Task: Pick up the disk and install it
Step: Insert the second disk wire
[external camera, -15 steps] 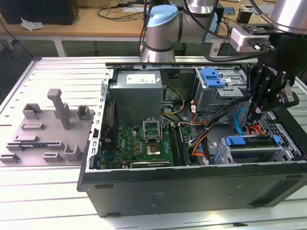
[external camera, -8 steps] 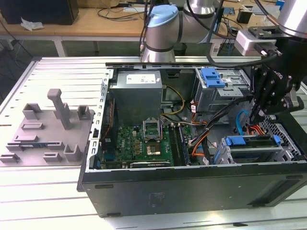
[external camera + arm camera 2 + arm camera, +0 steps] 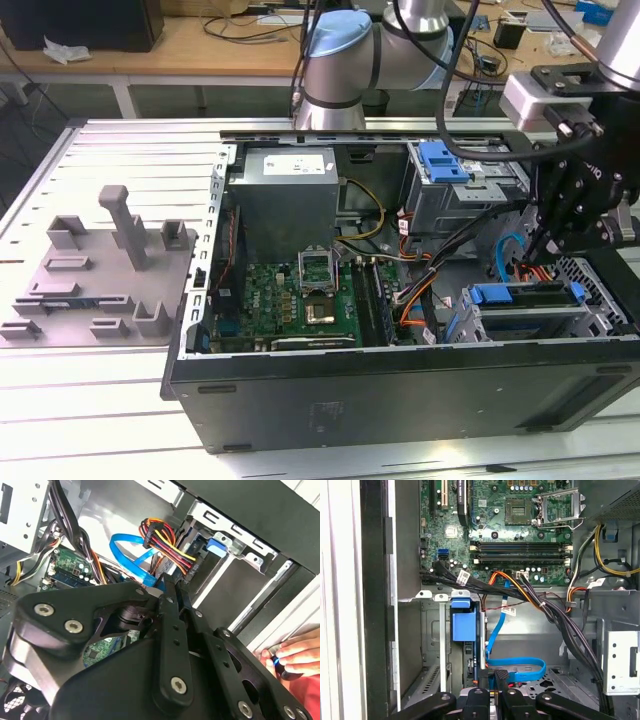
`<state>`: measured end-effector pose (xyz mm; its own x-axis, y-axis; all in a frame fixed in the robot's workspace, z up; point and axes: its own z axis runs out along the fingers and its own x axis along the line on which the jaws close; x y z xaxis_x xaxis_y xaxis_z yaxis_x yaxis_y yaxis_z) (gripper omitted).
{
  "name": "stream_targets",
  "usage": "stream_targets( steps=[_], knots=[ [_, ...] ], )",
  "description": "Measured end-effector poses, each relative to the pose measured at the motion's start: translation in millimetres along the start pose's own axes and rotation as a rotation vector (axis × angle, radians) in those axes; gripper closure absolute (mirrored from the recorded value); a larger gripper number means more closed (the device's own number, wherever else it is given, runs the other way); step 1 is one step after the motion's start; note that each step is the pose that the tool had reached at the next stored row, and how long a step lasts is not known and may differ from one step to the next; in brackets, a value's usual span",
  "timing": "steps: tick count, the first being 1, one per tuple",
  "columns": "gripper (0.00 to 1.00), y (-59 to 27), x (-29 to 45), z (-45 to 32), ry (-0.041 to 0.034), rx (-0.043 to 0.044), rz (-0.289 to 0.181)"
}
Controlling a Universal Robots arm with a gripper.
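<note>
The disk [image 3: 527,319] sits edge-up in the drive bay at the front of the open computer case, on the exterior view's right, with its blue bracket [image 3: 515,294] on top. In the first wrist view the blue bracket [image 3: 464,625] stands in the bay slot beside the case wall. My gripper [image 3: 533,248] hangs just above the bay, a little behind the disk. Its black fingers are pressed together with nothing between them in both wrist views [image 3: 497,677] [image 3: 175,592]. The gripper is apart from the disk.
A blue flat cable [image 3: 515,667] and bundles of black and orange cables [image 3: 420,290] cross near the gripper. The motherboard [image 3: 310,295], grey power-supply box [image 3: 285,195] and a blue latch on a metal cage [image 3: 443,165] fill the case. A person's hand [image 3: 295,652] rests outside it.
</note>
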<state>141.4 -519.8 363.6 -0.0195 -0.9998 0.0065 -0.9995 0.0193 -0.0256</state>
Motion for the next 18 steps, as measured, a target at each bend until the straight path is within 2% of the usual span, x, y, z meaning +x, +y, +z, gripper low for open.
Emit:
stream_targets(
  steps=[1, 5, 6, 10, 13, 18],
  knots=[
    [0.84, -0.1, 2.3, 0.0, -0.0072, -0.0002, 0.001],
    [0.84, -0.2, 6.1, 0.0, -0.0283, -0.0005, 0.003],
    [0.84, -0.2, 8.3, 0.0, -0.0373, -0.0008, 0.004],
    [0.84, -0.3, 13.5, 0.1, -0.0505, -0.0010, 0.006],
    [0.84, -0.4, 20.2, 0.1, -0.0709, -0.0014, 0.008],
    [0.84, -0.5, 23.5, 0.1, -0.0836, -0.0016, 0.012]
  ],
)
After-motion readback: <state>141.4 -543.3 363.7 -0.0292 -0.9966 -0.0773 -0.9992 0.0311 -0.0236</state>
